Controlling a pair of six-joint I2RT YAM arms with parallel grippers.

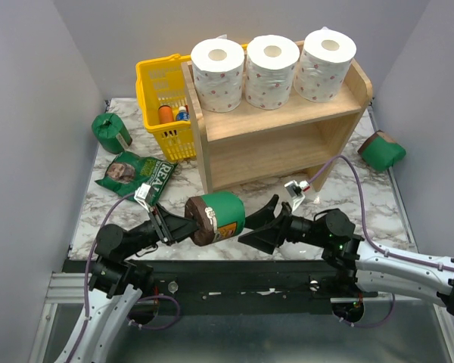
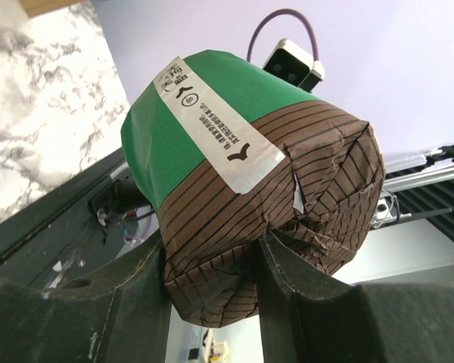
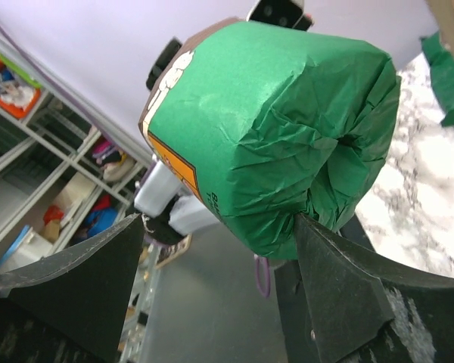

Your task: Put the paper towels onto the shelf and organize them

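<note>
A paper towel roll in green wrap with a brown end (image 1: 216, 217) hangs above the near table edge. My left gripper (image 1: 183, 225) is shut on its brown end (image 2: 250, 166), with my left gripper's (image 2: 212, 257) fingers pinching the crumpled wrap. My right gripper (image 1: 259, 219) is open at the roll's green end (image 3: 287, 128). In the right wrist view, my right gripper (image 3: 219, 227) has one finger touching the roll and the other apart. Three white dotted rolls (image 1: 272, 72) stand on top of the wooden shelf (image 1: 287, 128). Two more green rolls lie at the left (image 1: 110, 131) and the right (image 1: 381, 151).
A yellow basket (image 1: 155, 83) with bottles stands left of the shelf. A flat green bag marked "REAL" (image 1: 136, 174) lies on the marble table in front of it. The shelf's lower tier holds nothing. Grey walls close in both sides.
</note>
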